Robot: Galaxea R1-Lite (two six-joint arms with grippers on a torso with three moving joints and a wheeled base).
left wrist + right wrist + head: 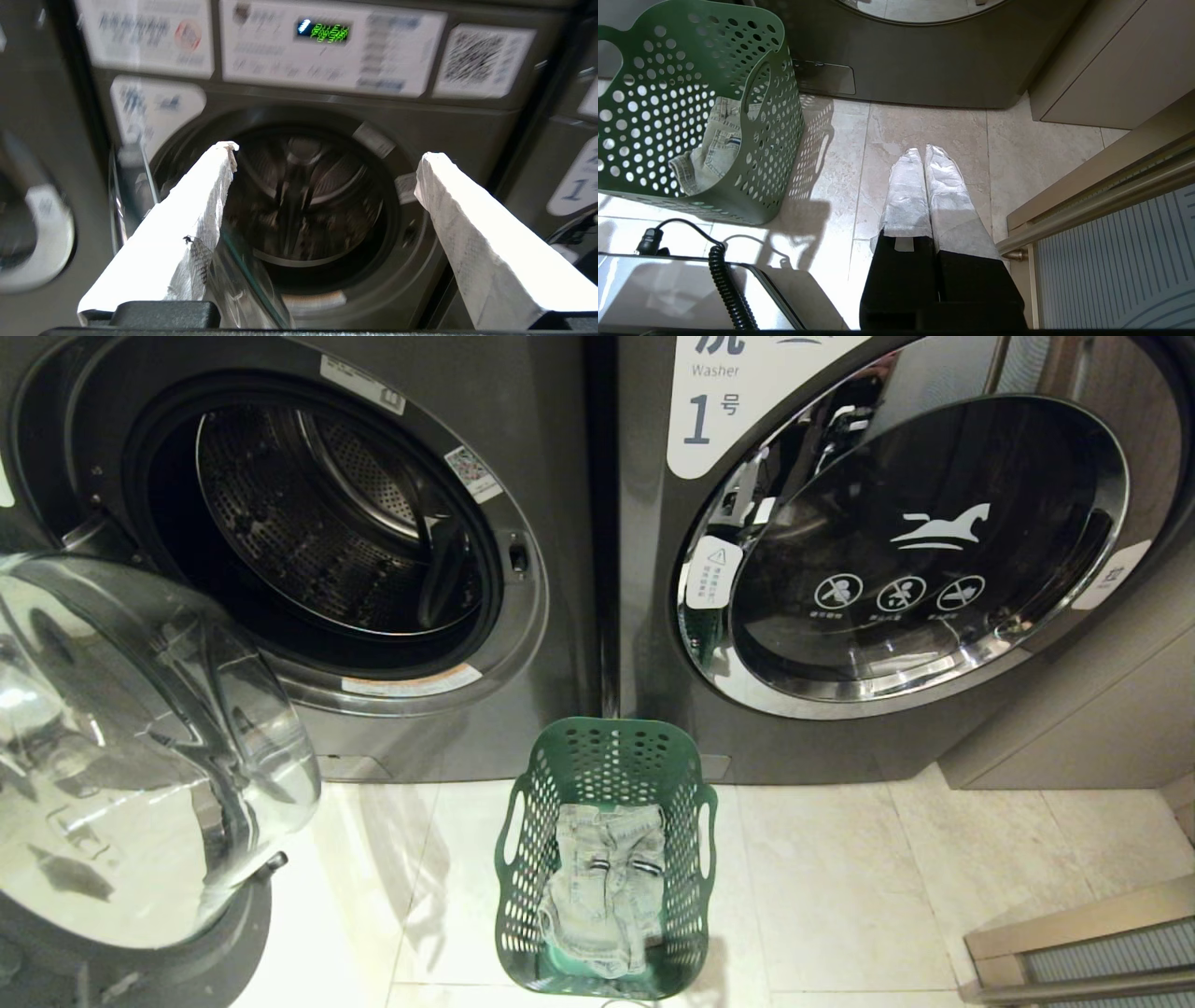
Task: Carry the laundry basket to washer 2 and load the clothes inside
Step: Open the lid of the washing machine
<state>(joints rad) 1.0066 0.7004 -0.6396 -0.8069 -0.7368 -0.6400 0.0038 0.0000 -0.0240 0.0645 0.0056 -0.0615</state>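
The green perforated laundry basket (607, 756) stands on the tiled floor between the two machines, with pale jeans (607, 887) crumpled inside. Washer 2 (523, 644), the machine left of the one marked 1, has its door open and its steel drum (308, 513) looks empty. In the left wrist view my left gripper (327, 158) is open and empty. Its white-wrapped fingers (205, 196) frame the drum (303, 196) from a distance. My right gripper (923, 151) is shut with nothing in it, hanging over the tiles beside the basket (775, 116).
The washer's glass door (140, 756) swings out low on the left. Washer 1 (896, 541) is closed. A beige cabinet (1074, 709) and a sliding-door rail (1074, 933) bound the right. My base plate and a coiled cable (724, 280) lie near the basket.
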